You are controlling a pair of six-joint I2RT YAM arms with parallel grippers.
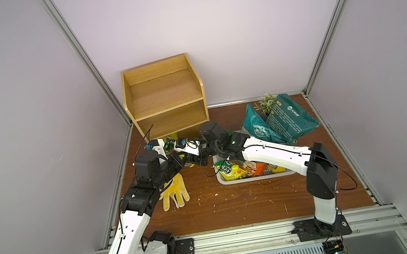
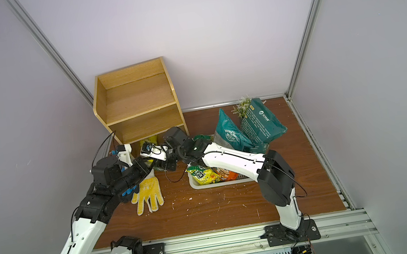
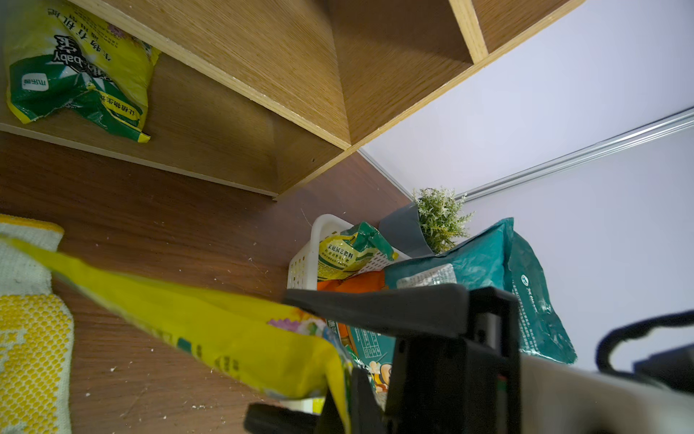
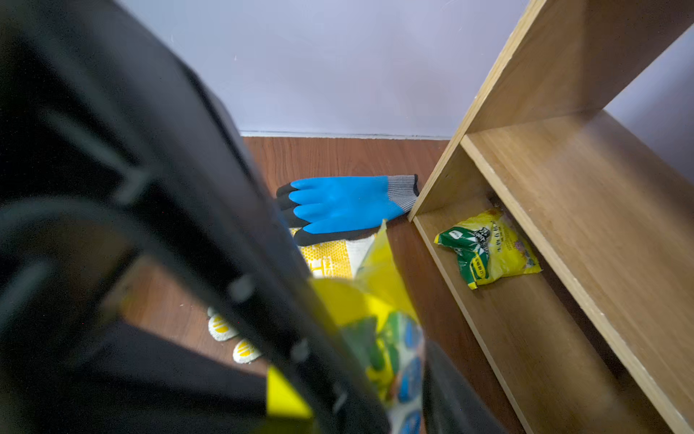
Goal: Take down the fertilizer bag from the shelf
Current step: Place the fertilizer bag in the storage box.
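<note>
The wooden shelf (image 1: 164, 95) (image 2: 137, 99) stands at the back left. One yellow-green fertilizer bag (image 3: 75, 71) (image 4: 488, 248) lies on its bottom tier. In front of the shelf, well above the table, hangs a second yellow fertilizer bag (image 3: 225, 330) (image 4: 379, 297). My left gripper (image 3: 345, 406) (image 1: 184, 161) is shut on that bag's edge. My right gripper (image 4: 390, 360) (image 1: 197, 159) reaches in from the right. Its two black fingers (image 3: 375, 312) are closing on the same bag. In both top views the two grippers meet and hide most of the held bag.
A yellow-dotted glove (image 1: 174, 193) and a blue glove (image 4: 345, 203) lie left of the grippers. A white basket (image 1: 233, 181) of snack packets sits to the right, under my right arm. Teal bags (image 1: 287, 120) and a small plant (image 1: 267, 101) stand behind it.
</note>
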